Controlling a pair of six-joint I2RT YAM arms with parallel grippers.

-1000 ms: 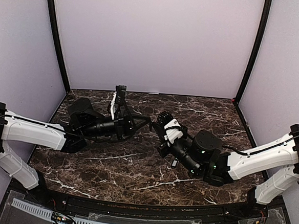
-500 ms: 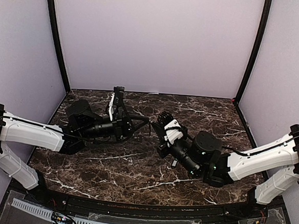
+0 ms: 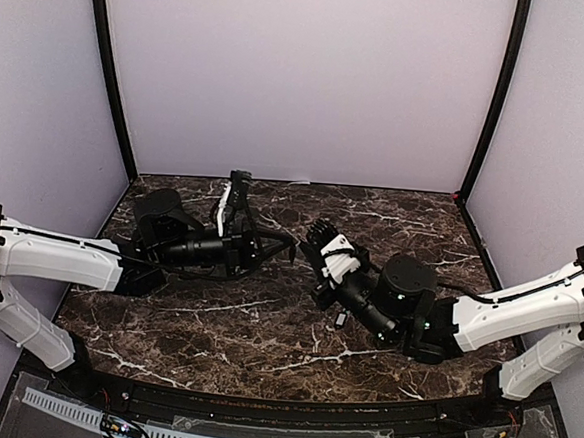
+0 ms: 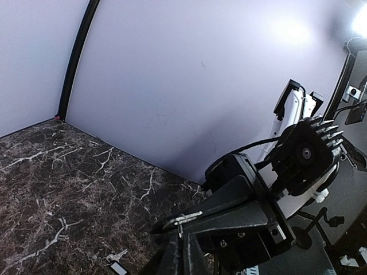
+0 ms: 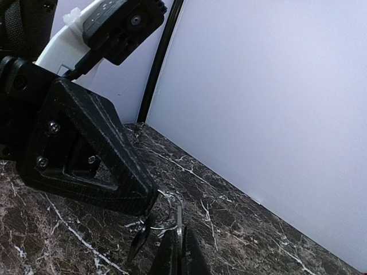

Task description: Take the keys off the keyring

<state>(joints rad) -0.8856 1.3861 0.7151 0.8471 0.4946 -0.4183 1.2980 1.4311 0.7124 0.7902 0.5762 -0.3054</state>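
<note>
Left hand [image 4: 179,243]: pressed together on thin wire, probably the keyring [image 5: 169,196], held off the bench [image 3: 264,327].
Right hand [image 5: 179,243]: at its 3 o'clock, pinching a key [image 5: 179,220] on that ring.
Second key [image 5: 139,239]: dangling at 6 o'clock.

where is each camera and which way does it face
top external: above, behind the robot, looking down at the table; left arm, right arm, left gripper and right gripper tip to tip.
left wrist: on the left arm, facing the right gripper; own fingers at bottom.
right wrist: on the right arm, facing the left gripper; own fingers at bottom.
shared: both wrist views show table, back wall.
</note>
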